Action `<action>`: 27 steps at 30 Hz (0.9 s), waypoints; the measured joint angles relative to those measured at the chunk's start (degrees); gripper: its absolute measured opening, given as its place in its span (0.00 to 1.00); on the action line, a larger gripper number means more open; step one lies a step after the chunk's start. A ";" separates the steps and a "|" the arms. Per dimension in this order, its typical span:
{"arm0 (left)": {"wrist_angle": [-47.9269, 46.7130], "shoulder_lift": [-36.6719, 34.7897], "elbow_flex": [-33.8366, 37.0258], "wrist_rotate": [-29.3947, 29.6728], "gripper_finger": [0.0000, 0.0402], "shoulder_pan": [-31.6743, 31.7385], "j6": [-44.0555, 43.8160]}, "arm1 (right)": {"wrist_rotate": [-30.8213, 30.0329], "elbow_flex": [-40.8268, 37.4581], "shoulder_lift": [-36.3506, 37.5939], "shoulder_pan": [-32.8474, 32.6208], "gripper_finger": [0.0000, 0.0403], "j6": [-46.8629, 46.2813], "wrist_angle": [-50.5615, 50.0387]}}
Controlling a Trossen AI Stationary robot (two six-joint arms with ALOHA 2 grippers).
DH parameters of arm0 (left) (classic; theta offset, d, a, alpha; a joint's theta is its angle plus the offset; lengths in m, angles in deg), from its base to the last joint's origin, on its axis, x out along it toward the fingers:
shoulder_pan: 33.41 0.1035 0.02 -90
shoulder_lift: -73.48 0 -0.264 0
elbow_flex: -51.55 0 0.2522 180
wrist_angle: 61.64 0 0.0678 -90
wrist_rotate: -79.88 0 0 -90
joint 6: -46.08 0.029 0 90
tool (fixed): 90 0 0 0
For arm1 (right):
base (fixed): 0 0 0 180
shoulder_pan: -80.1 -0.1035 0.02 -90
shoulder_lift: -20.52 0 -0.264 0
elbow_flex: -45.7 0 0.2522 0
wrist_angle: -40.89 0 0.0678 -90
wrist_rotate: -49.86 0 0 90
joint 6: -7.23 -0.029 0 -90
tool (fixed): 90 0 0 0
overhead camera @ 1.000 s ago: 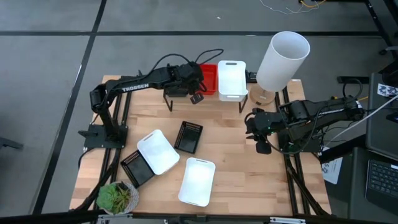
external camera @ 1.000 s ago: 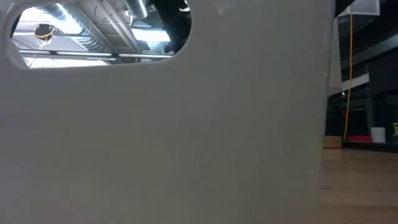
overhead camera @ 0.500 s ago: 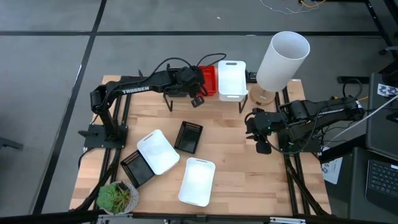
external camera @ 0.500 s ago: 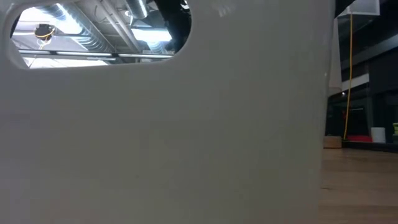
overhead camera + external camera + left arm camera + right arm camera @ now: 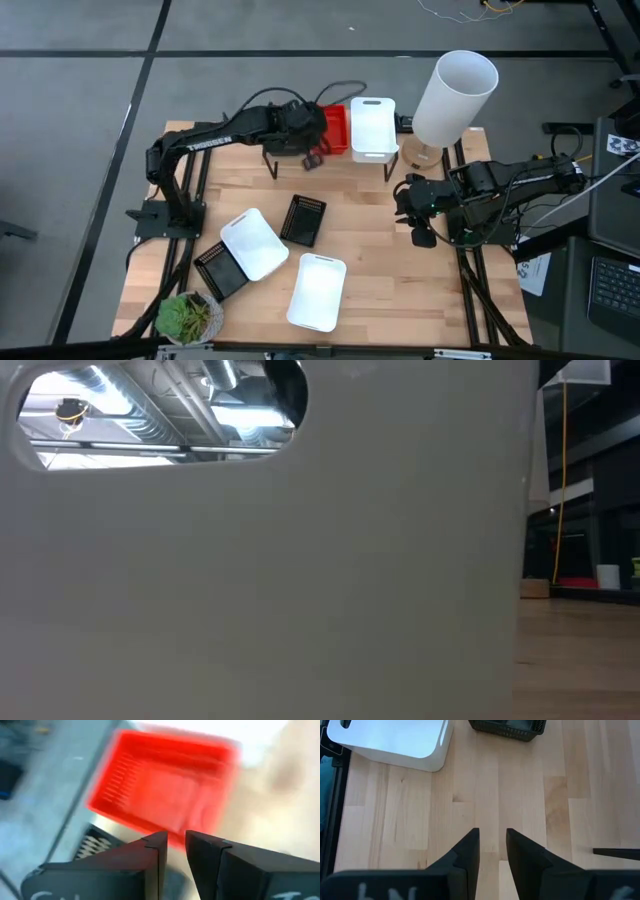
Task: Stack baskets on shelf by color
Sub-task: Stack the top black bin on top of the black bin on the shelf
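Note:
A red basket [image 5: 337, 126] and a white basket [image 5: 372, 127] sit side by side on the shelf, whose black leg [image 5: 389, 168] shows at the far middle. My left gripper [image 5: 312, 159] hovers just near-left of the red basket [image 5: 165, 785], open by a narrow gap, nothing between its fingers. Loose on the table lie two black baskets [image 5: 303, 220] [image 5: 220, 270] and two white ones [image 5: 253, 243] [image 5: 318, 291]. My right gripper [image 5: 420, 226] waits at the right, above bare wood, open by a narrow gap [image 5: 492, 845].
A tall white cylinder [image 5: 455, 97] stands at the far right beside the shelf. A potted plant [image 5: 188, 317] sits at the near left corner. A white basket wall [image 5: 300, 560] fills the low view. Bare wood [image 5: 370, 210] lies between the arms.
My left gripper has risen and drawn back a little from the red basket, toward the table's left, rolling slightly. Its fingers stay as they were. The baskets and my right arm have kept still.

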 joint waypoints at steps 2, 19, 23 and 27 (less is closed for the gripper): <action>-9.63 -0.15 -2.96 -5.19 0.15 -2.22 -3.32 | 0.04 0.00 0.00 0.00 0.24 0.04 -0.28; -5.52 0.04 31.93 -4.45 0.15 -14.91 -27.75 | 1.56 -8.57 0.26 -10.49 0.24 -13.55 -5.47; -2.14 0.02 30.80 -11.86 0.15 -18.48 -21.64 | 1.52 -10.50 0.26 -12.45 0.24 -16.14 -4.15; 1.83 0.02 30.78 -16.66 0.15 -22.44 -18.16 | 1.49 -11.19 0.24 -13.65 0.24 -17.91 -2.61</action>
